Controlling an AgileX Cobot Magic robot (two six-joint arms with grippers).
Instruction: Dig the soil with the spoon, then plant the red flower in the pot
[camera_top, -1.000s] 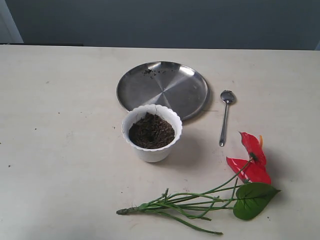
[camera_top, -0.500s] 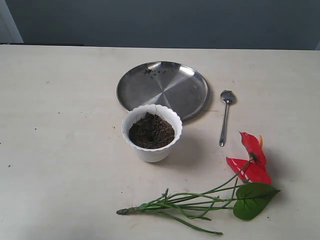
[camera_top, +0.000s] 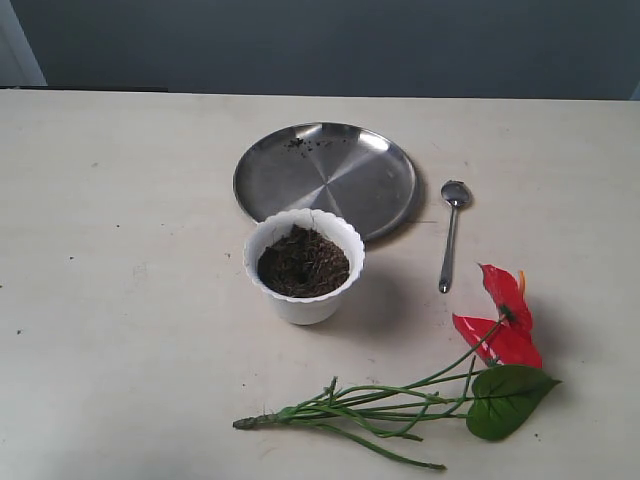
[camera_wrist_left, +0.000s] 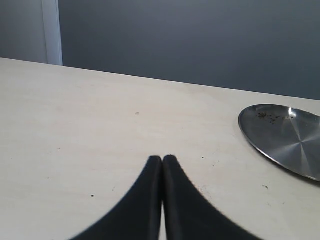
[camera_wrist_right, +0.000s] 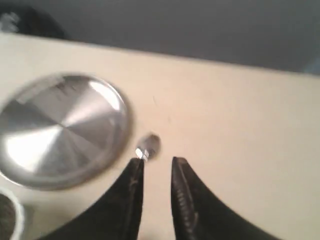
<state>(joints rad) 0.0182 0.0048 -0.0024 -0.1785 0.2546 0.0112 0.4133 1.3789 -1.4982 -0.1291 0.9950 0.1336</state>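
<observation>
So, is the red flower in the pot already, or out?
Out. The red flower lies flat on the table, apart from the pot, which holds only soil.

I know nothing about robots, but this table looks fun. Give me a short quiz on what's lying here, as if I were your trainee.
1. True or false: the spoon lies inside the steel plate.
2. Where is most of the soil? A: in the white pot. B: heaped on the plate. C: in the spoon's bowl.
3. Fill in: the red flower lies flat on the ____.

Key: 1 false, it lies beside the plate. 2 A. 3 table.
</observation>
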